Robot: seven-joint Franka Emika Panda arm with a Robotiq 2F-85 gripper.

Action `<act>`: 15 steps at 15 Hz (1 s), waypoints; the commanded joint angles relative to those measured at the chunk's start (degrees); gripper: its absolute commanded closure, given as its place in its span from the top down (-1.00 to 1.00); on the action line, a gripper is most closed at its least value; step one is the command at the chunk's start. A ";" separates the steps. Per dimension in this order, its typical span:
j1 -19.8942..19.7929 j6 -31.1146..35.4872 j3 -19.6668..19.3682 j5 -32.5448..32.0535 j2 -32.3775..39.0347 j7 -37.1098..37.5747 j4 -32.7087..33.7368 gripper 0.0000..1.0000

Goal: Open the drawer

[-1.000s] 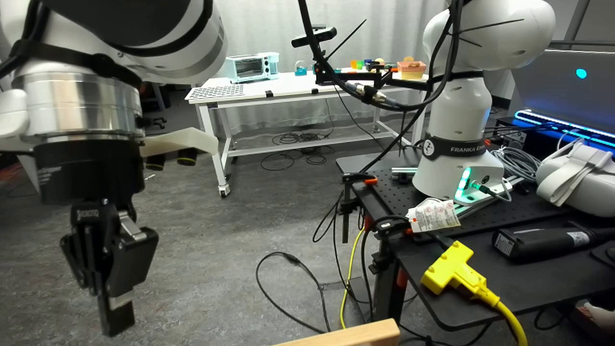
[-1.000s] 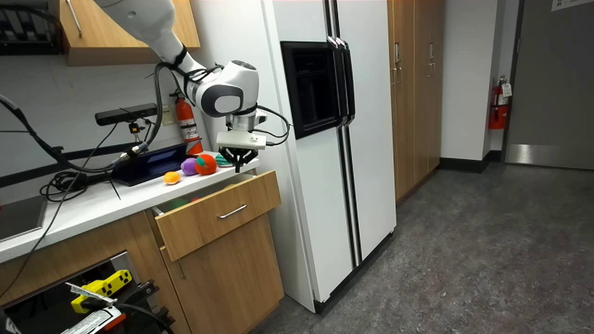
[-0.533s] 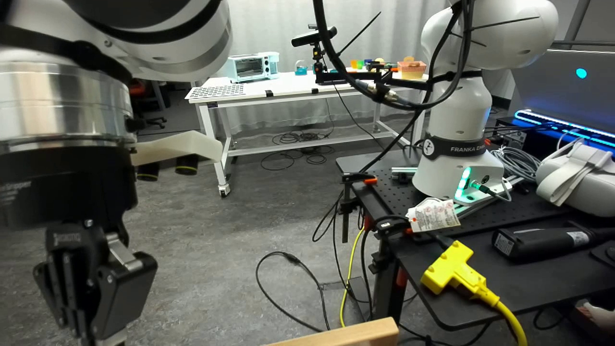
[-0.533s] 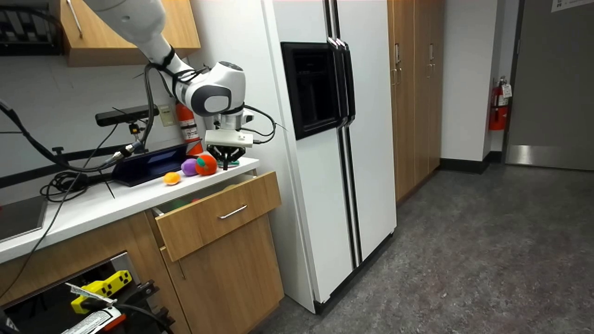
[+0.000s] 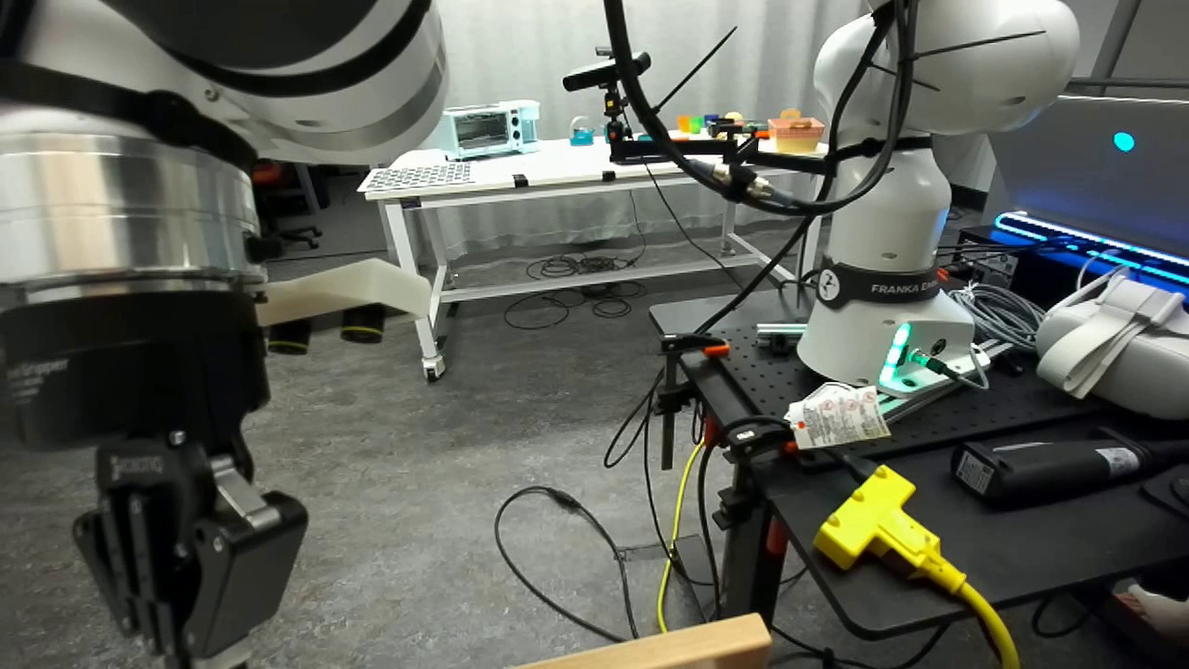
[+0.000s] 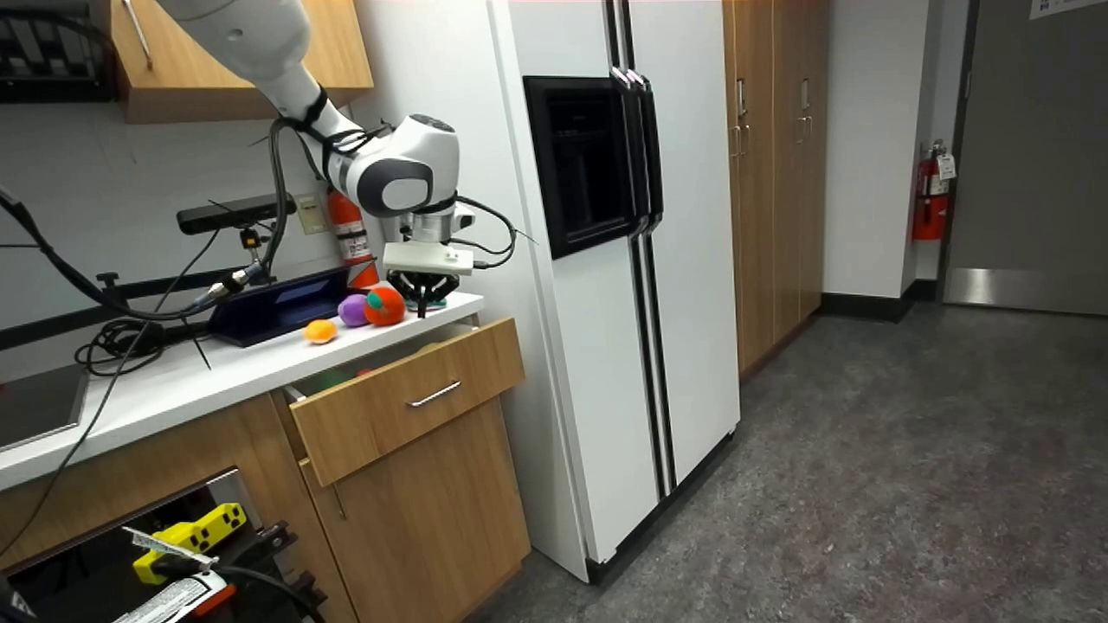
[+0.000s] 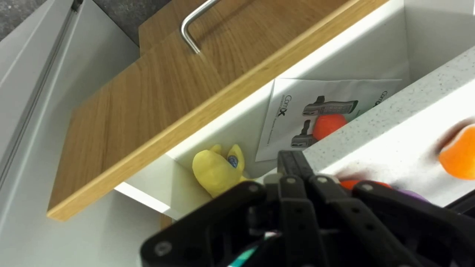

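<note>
Arm slopes down from the top edge in an exterior view, bending at the wrist so the gripper hangs below, pointing down at a tilt. In an exterior view the metal collar sits level above the gripper, whose lower end runs off the bottom edge; base upright, light strip glowing green. Wrist view: fingertips together side by side, outer links splayed both ways
</note>
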 commanded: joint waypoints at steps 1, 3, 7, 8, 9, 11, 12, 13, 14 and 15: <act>1.05 -0.27 -0.49 0.28 1.83 -0.37 1.14 -1.00; 1.31 -0.35 -0.26 0.22 3.17 -0.43 1.57 -1.00; 1.76 -0.60 0.12 -0.06 6.03 -0.54 2.38 -1.00; 1.88 -0.83 0.22 -0.24 6.50 -0.47 2.56 -1.00; 2.10 -1.05 0.18 -0.67 6.75 -0.19 2.71 -1.00; 2.80 -1.01 -0.63 -2.67 6.90 0.39 2.72 -1.00; 3.12 -1.04 -1.03 -3.87 6.84 0.57 2.64 -1.00; 3.49 -1.07 -1.43 -5.24 6.71 0.78 2.58 -1.00; 4.01 -1.24 -1.96 -7.08 6.48 1.02 2.47 -1.00; 4.49 -1.27 -2.47 -8.91 6.21 1.23 2.28 -1.00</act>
